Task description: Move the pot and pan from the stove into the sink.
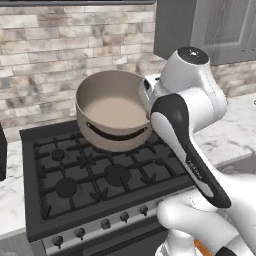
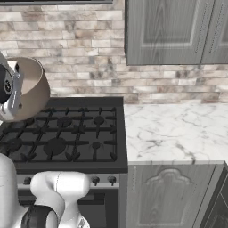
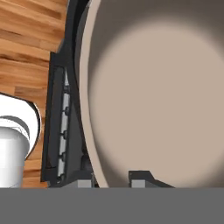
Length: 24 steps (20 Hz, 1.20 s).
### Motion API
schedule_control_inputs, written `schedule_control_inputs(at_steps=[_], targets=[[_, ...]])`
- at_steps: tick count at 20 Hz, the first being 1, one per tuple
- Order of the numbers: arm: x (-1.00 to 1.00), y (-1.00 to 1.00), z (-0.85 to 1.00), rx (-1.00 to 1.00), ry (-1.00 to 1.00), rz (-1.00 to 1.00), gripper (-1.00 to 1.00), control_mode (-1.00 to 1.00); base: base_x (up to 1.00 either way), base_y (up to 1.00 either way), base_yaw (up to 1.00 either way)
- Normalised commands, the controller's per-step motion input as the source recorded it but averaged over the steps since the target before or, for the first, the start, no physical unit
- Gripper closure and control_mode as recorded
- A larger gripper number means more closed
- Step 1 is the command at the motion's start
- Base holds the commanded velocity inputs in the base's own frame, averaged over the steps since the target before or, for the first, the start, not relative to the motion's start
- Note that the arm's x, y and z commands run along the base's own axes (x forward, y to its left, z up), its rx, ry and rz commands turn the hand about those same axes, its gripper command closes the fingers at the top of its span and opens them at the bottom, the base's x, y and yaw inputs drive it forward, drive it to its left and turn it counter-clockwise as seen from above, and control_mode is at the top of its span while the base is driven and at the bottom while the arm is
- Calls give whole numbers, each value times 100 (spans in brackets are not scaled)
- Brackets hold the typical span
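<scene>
The tan-brown pot [image 1: 112,107] hangs tilted above the rear of the stove [image 1: 100,175], clear of the grates. My gripper [image 3: 114,181] is shut on the pot's rim, one fingertip [image 3: 86,182] outside the wall and the other inside the beige bowl [image 3: 157,96]. In the left base view my arm covers the grip at the pot's right rim. From the right base view the pot [image 2: 33,87] sits at the left edge over the stove [image 2: 67,133], beside my hand. The pan and the sink are out of view.
A white marble counter [image 2: 173,129] runs to the right of the stove, under grey wall cabinets [image 2: 173,31]. A brick wall [image 1: 50,45] stands close behind the pot. The stove's knobs [image 1: 105,222] line its front edge, and wood floor [image 3: 26,52] lies below.
</scene>
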Motion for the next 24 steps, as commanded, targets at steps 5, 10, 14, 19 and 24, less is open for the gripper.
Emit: schedule_control_inputs(at_steps=[5, 10, 14, 19, 24], targets=[[-100, -32, 45, 11, -1, 11, 100, -100, 0, 0, 0], [-90, -32, 10, 5, 6, 8, 100, -100, 0, 0, 0], [-34, -24, -51, -9, 23, 0, 100, -100, 0, 0, 0], [-14, -7, -9, -1, 1, 0, 100, -100, 0, 0, 0], [-2, 0, 0, 0, 0, 0, 100, -100, 0, 0, 0]])
